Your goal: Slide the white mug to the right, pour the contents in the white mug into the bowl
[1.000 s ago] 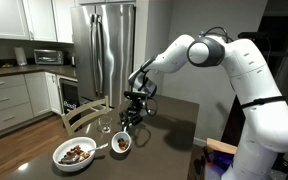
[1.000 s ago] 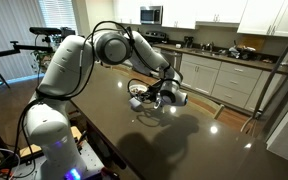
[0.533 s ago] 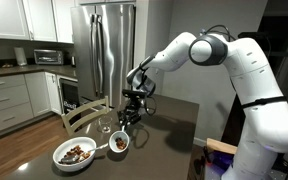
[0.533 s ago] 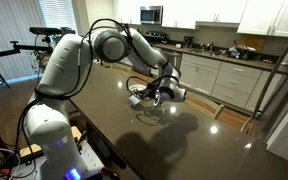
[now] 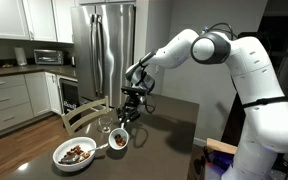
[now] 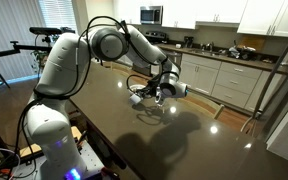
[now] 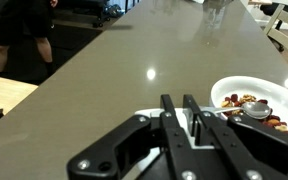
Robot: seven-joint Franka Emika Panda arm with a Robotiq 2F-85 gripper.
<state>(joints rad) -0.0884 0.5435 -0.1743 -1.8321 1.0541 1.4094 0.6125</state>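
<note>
Room dim, warm indoor light. Tall shiny steel fridge [image 5: 104, 50] has bright white streak of glare. Dark glossy brown table [image 6: 184, 150] mirrors small round lamp spots. Soft shadow of big white robot arm [image 6: 114, 42] lies on it. Window with blinds [image 6: 54, 12] glows pale. Wrist view: table looks washed-out grey, two bright spots. Black gripper [image 7: 180, 100] close, blurry. Wide white bowl [image 7: 224, 90] very bright. All pictures small, grainy.

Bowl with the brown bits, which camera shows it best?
An exterior view shows the bowl best: it is whole, with its rim and brown pieces unobstructed. The wrist view catches only part of it, cut off at the right edge. In an exterior view along the dark table, only part of it shows behind the gripper.
</note>
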